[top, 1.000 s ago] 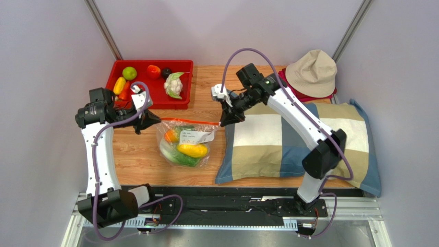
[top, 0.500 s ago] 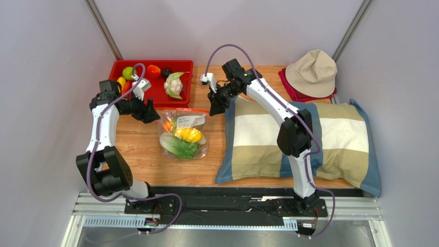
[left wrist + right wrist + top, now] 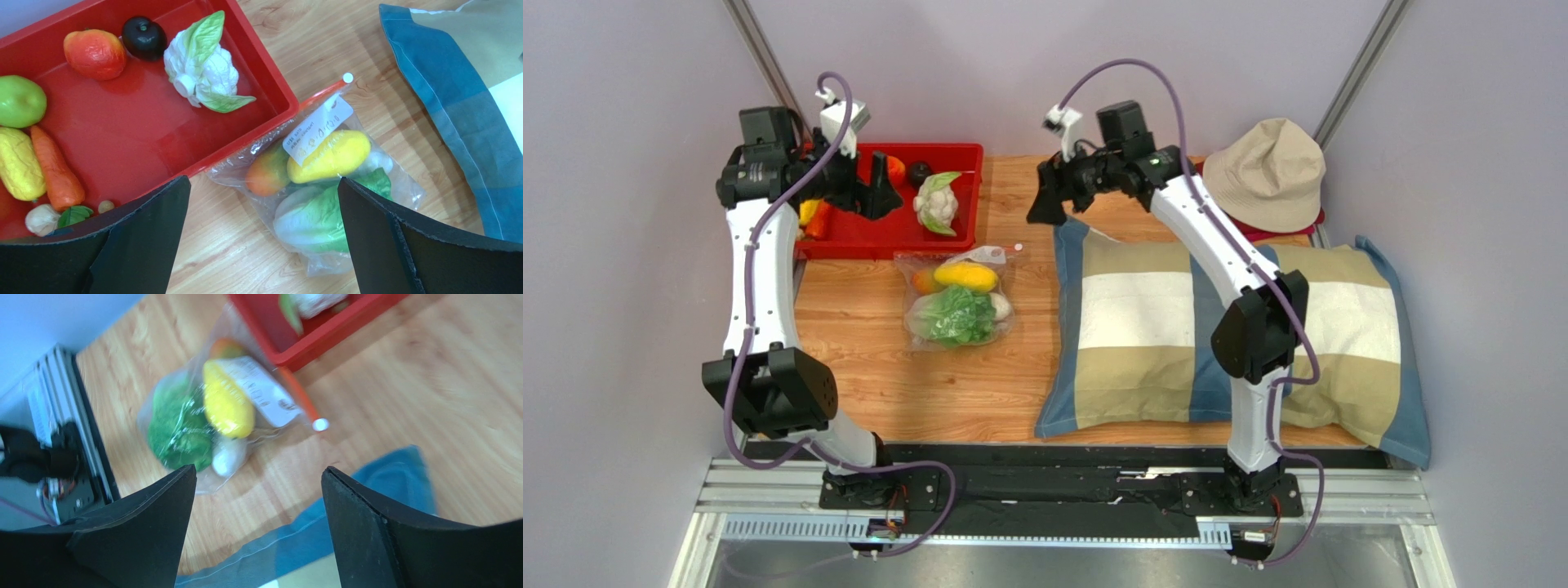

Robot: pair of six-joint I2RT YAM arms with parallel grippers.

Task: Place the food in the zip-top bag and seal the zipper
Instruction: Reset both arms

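Wooden desk (image 3: 879,368) between grey walls carries a red tray (image 3: 141,122) at its far left. The zip-top bag (image 3: 959,300) lies flat just in front of the tray's near wall, holding a yellow piece (image 3: 328,156), lettuce (image 3: 319,211) and other food. More food, cauliflower (image 3: 205,67) among it, sits in the tray.

The zipper (image 3: 320,95) runs roughly along that near wall. Its white slider (image 3: 348,78) lies just past the tray's corner, toward the checked pillow (image 3: 1210,331). Whether the strip is pressed shut I cannot tell.

The left tool (image 3: 263,184) hangs over the tray, jaws spread wide and empty. The right tool (image 3: 258,471) hangs off the tray's pillow-side wall, also spread and empty, and looks nearer the slider. Bare wood lies in front of the bag, while the tray wall crowds the strip from behind.
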